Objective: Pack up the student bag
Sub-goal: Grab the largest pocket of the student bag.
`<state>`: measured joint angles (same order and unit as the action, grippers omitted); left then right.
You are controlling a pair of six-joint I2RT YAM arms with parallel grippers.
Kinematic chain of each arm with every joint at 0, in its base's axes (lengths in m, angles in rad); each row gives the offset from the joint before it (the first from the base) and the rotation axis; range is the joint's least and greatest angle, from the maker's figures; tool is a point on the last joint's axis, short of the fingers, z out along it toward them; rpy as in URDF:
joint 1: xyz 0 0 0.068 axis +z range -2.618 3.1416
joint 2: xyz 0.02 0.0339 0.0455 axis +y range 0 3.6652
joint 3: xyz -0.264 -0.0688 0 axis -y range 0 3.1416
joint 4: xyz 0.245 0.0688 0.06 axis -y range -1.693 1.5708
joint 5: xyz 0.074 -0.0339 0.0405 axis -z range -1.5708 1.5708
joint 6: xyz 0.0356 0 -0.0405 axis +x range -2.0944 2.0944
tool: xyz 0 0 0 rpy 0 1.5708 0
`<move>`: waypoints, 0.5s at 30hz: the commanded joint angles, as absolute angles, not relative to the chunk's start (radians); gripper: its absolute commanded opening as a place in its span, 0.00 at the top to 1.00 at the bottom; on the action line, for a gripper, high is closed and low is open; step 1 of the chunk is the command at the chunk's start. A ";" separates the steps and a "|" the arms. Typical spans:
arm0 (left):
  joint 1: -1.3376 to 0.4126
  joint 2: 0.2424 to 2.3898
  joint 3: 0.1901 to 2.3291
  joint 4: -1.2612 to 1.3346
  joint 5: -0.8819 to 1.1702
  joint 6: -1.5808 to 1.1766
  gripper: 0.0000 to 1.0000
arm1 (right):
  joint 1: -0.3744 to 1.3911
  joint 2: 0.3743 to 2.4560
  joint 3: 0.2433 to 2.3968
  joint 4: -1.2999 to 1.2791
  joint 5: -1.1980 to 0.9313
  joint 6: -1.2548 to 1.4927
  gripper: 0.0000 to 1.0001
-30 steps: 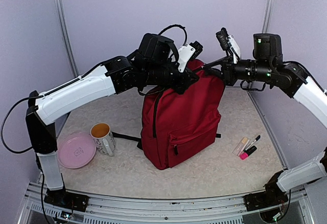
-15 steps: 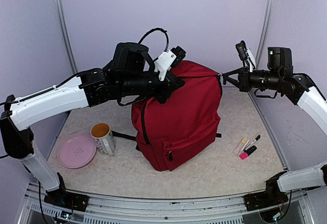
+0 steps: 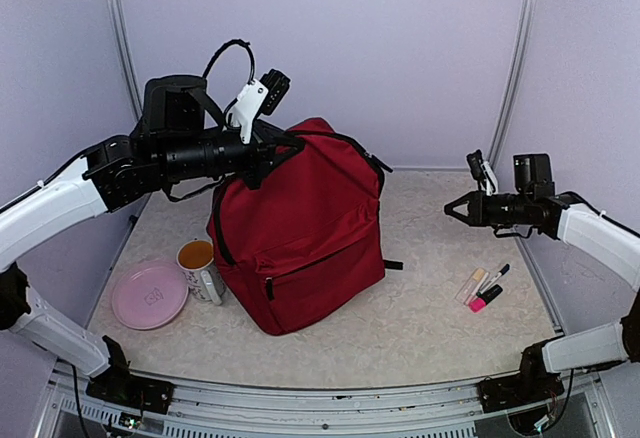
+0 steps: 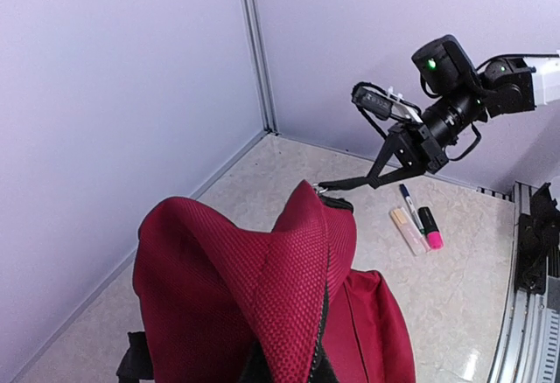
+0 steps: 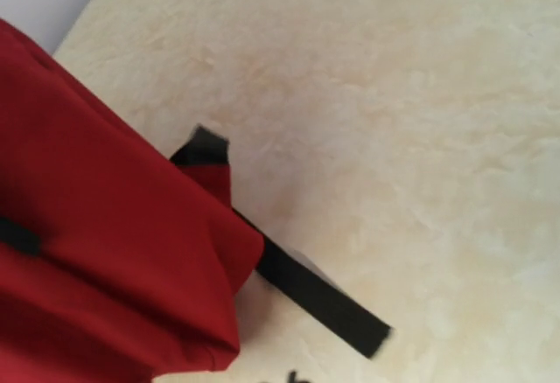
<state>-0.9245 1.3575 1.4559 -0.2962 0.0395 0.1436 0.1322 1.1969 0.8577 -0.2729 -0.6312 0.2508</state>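
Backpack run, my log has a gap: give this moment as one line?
left gripper: shut on red backpack top | right gripper: shut, off to its right

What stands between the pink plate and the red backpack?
A mug stands there, close to the backpack and the plate, as the top view shows.

Left tool (image 3: 288, 145) tips hidden in student bag (image 3: 300, 228) fabric; right wrist view blurred.

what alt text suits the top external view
A large dark red fabric backpack is held by its top in the left pincer. The shut right pincer hangs apart; a white mug and round pink plate sit nearby.
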 commanded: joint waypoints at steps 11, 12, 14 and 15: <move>-0.925 1.352 1.438 -0.166 0.193 0.165 1.00 | 0.372 1.080 0.930 0.007 -0.858 0.227 0.75; -0.926 1.354 1.440 -0.170 0.191 0.164 1.00 | 0.396 1.087 0.938 0.018 -0.842 0.217 0.71; -0.930 1.354 1.442 -0.177 0.184 0.166 1.00 | 0.439 1.102 0.959 0.036 -0.798 0.196 0.61; -0.932 1.353 1.442 -0.179 0.181 0.166 1.00 | 0.453 1.114 0.971 0.045 -0.794 0.190 0.56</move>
<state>-0.9226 1.3624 1.4246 -0.2768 0.1627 0.1600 0.3954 1.0805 0.9245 -0.0200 -0.8211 0.2073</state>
